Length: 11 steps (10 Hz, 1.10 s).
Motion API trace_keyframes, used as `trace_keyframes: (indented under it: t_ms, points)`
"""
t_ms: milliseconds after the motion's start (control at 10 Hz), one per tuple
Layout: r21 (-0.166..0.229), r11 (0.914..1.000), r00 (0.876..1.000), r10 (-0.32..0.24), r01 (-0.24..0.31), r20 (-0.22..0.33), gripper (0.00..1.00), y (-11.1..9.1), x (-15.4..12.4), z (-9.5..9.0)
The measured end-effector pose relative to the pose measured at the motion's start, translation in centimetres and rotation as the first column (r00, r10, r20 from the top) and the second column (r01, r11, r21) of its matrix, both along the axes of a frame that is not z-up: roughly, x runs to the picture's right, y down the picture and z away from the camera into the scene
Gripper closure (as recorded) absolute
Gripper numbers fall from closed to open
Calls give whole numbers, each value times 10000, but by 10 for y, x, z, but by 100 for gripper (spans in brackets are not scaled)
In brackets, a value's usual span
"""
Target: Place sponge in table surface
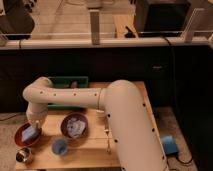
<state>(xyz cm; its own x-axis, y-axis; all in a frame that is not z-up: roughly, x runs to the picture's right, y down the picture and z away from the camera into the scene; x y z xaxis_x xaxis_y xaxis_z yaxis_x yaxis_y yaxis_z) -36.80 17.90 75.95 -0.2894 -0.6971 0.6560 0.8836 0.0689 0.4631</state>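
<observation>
The gripper (35, 125) hangs closed over the light-blue sponge (29, 134) in the red bowl (18, 136) at the left of the table surface (86, 150); whether it grips the sponge cannot be told.

The claw (35, 125) is at the sponge (29, 134) inside the red bowl (18, 136), but whether it grips it cannot be told.

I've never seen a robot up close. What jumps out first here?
The thick white arm dominates, sweeping from lower right across the wooden table. Its gripper is down in the reddish bowl at the left edge, closed right at the light-blue sponge. Nearby sit a second bowl with a crumpled wrapper and a small blue cup.
</observation>
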Motion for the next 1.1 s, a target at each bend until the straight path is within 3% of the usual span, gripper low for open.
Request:
trace_keyframes:
  t_ms: [400,600,900,1100]
  points:
    - [-21,9967,9967,808,-808,75,100,-7,30,-7]
    - [-115,9902,9902,1393,-1392,88,100,-12,48,-9]
    - [-476,9673,9679,2503,-2490,216,100,-21,73,-12]
    - [-675,9467,9481,3172,-3151,236,100,-28,81,-13]
